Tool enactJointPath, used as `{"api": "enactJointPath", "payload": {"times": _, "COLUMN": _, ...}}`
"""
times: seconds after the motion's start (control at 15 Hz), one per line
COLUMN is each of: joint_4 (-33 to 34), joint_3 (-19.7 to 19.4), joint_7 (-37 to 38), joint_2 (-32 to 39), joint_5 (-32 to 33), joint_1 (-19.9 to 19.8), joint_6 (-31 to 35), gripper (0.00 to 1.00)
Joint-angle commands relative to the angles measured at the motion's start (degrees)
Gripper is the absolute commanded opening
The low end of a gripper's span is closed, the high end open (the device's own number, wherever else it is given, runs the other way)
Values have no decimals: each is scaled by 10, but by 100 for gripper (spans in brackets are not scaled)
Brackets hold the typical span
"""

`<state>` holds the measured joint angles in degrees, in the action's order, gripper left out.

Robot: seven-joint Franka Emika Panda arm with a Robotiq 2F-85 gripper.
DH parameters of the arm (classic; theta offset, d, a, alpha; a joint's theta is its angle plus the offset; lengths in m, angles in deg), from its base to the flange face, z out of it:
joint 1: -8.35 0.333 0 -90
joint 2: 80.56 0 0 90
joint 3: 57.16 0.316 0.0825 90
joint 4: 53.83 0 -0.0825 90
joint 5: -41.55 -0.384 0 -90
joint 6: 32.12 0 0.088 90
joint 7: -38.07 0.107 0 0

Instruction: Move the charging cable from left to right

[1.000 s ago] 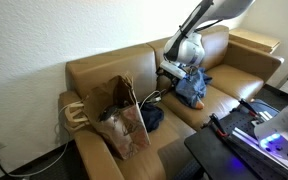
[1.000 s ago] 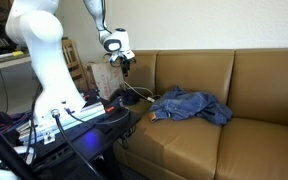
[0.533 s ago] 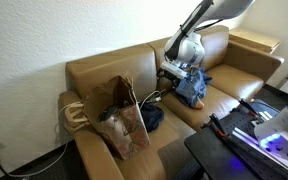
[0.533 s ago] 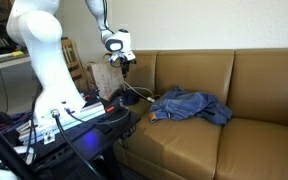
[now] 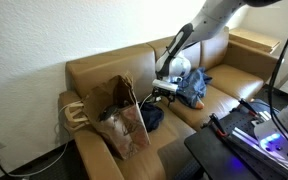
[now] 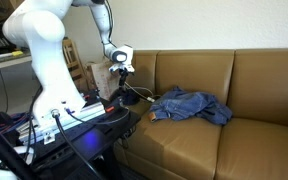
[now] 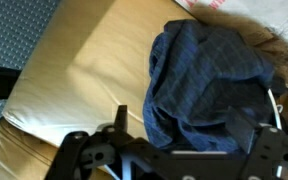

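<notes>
The charging cable shows as a thin white cord at the right edge of the wrist view (image 7: 273,104), beside a dark blue cloth (image 7: 209,75). In an exterior view it is a faint thin line (image 5: 150,97) between the gripper and the paper bag. My gripper (image 5: 165,90) hangs low over the seat cushion between the paper bag and the denim garment; it also shows in the other exterior view (image 6: 123,80). In the wrist view the jaws (image 7: 184,125) are spread wide over the dark blue cloth and hold nothing.
A brown paper bag (image 5: 119,115) stands on the sofa's end seat, seen too in an exterior view (image 6: 103,76). A crumpled denim garment (image 6: 190,105) lies mid-sofa. A black stand with lit equipment (image 5: 239,135) is in front of the sofa.
The arm has come down and shifted toward the paper bag; the gripper is now lower, close over the dark blue cloth. The jaws stay open.
</notes>
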<state>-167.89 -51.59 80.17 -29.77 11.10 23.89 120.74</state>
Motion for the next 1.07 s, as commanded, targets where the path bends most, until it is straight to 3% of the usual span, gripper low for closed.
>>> {"api": "enactJointPath", "payload": {"times": 0.0, "joint_4": 140, "joint_3": 22, "joint_7": 33, "joint_2": 111, "joint_5": -6, "joint_1": -2, "joint_6": 39, "gripper": 100}}
{"api": "enactJointPath", "payload": {"times": 0.2, "joint_4": 208, "joint_3": 29, "joint_7": 49, "joint_2": 169, "joint_5": -2, "joint_1": 12, "joint_6": 144, "gripper": 100}}
{"api": "enactJointPath", "payload": {"times": 0.33, "joint_4": 241, "joint_3": 7, "joint_7": 66, "joint_2": 197, "joint_5": 14, "joint_1": 37, "joint_6": 191, "gripper": 100}}
{"api": "enactJointPath", "payload": {"times": 0.47, "joint_4": 262, "joint_3": -36, "joint_7": 98, "joint_2": 211, "joint_5": 28, "joint_1": 70, "joint_6": 184, "gripper": 100}}
{"api": "enactJointPath", "payload": {"times": 0.53, "joint_4": 231, "joint_3": 1, "joint_7": 75, "joint_2": 191, "joint_5": 26, "joint_1": 37, "joint_6": 181, "gripper": 100}}
{"api": "enactJointPath", "payload": {"times": 0.67, "joint_4": 249, "joint_3": -23, "joint_7": 96, "joint_2": 204, "joint_5": 35, "joint_1": 57, "joint_6": 182, "gripper": 100}}
{"api": "enactJointPath", "payload": {"times": 0.73, "joint_4": 246, "joint_3": -17, "joint_7": 93, "joint_2": 205, "joint_5": 32, "joint_1": 58, "joint_6": 195, "gripper": 100}}
{"api": "enactJointPath", "payload": {"times": 0.8, "joint_4": 245, "joint_3": -15, "joint_7": 94, "joint_2": 207, "joint_5": 31, "joint_1": 58, "joint_6": 203, "gripper": 75}}
{"api": "enactJointPath", "payload": {"times": 0.87, "joint_4": 245, "joint_3": -11, "joint_7": 94, "joint_2": 207, "joint_5": 30, "joint_1": 58, "joint_6": 206, "gripper": 73}}
{"api": "enactJointPath", "payload": {"times": 1.0, "joint_4": 246, "joint_3": -8, "joint_7": 93, "joint_2": 207, "joint_5": 31, "joint_1": 62, "joint_6": 212, "gripper": 58}}
